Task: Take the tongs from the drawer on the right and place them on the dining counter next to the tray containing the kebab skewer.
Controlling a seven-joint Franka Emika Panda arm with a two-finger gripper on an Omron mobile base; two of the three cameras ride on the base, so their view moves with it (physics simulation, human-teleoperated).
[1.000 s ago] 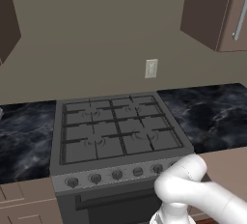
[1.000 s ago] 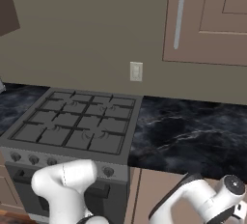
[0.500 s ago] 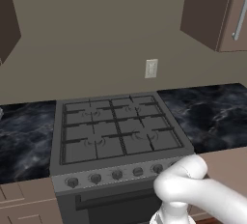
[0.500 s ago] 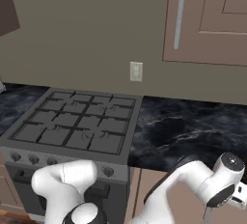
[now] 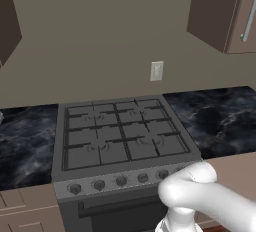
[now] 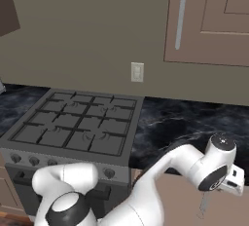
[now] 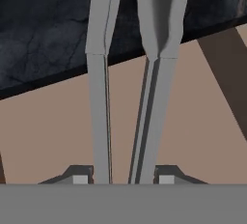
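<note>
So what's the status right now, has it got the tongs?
Hand shut on the tongs. Tongs hanging down beside the black counter, right of the stove. Nothing blocking.

Light: flat, even, rendered | Shadows: soft, faint under wall cabinets (image 5: 220,11) at upper right | Glare: pale sheen on black counter (image 6: 185,122) | Focus: hand view slightly soft
</note>
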